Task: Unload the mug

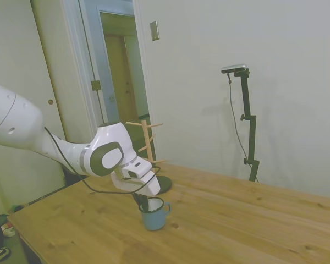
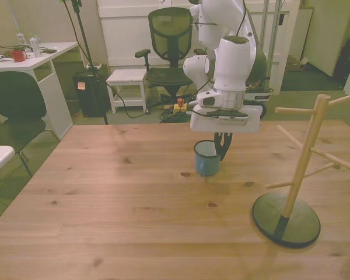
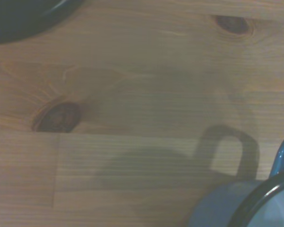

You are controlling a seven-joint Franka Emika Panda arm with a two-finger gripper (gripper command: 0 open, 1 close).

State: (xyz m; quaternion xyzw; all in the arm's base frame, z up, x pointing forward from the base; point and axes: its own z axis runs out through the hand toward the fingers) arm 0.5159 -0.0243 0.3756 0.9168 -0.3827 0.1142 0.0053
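Observation:
The small light-blue mug [image 1: 154,215] [image 2: 206,159] stands upright on the wooden table [image 1: 236,220] [image 2: 116,198], near the middle of its far half in the front view. My gripper [image 1: 143,202] [image 2: 223,147] comes down from above, its dark fingers close together and at the mug's rim on the front view's right side. It is shut and empty. The wrist view shows part of the mug's [image 3: 248,208] dark rim and blue wall close up, with the handle's shadow on the wood.
A wooden mug tree [image 2: 306,151] [image 1: 147,142] with bare pegs stands on a round dark base [image 2: 286,220] at the front view's right, a short way from the mug. An office chair [image 2: 170,41], a stool and a desk are behind the table.

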